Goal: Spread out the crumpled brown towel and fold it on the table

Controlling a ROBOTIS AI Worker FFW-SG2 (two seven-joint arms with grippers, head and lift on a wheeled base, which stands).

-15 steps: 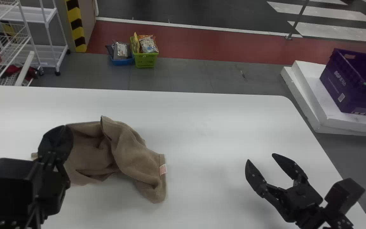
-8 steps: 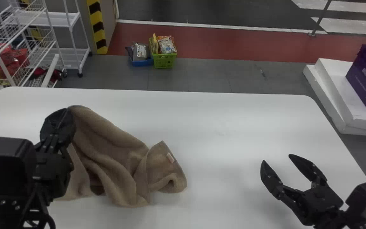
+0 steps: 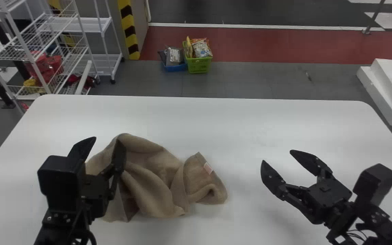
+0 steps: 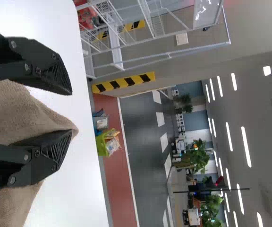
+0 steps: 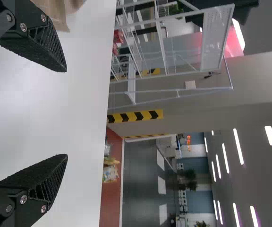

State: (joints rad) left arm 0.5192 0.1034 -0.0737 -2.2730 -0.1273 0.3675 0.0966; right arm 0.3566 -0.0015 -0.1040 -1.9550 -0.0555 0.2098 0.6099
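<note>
The brown towel (image 3: 155,183) lies rumpled on the white table (image 3: 250,126), left of centre, its pale tag at the right part. Over its left part is my left gripper (image 3: 104,141), fingers spread, one finger in front of the cloth. In the left wrist view the left gripper (image 4: 70,111) stands open, with towel (image 4: 27,111) between and below its fingers. My right gripper (image 3: 277,156) stands open above the table, right of the towel and apart from it. In the right wrist view a gap separates the fingers of the right gripper (image 5: 66,113); a bit of towel (image 5: 53,12) shows beyond.
Beyond the table's far edge, a green basket (image 3: 198,64) and a blue tray (image 3: 175,67) stand on the floor. White wire racks (image 3: 80,44) are at the back left. A white block (image 3: 391,92) lies past the table's right side.
The left gripper has opened, its fingers parting, and the raised left part of the towel has dropped lower. The head view has swung left. The right gripper stays open.
</note>
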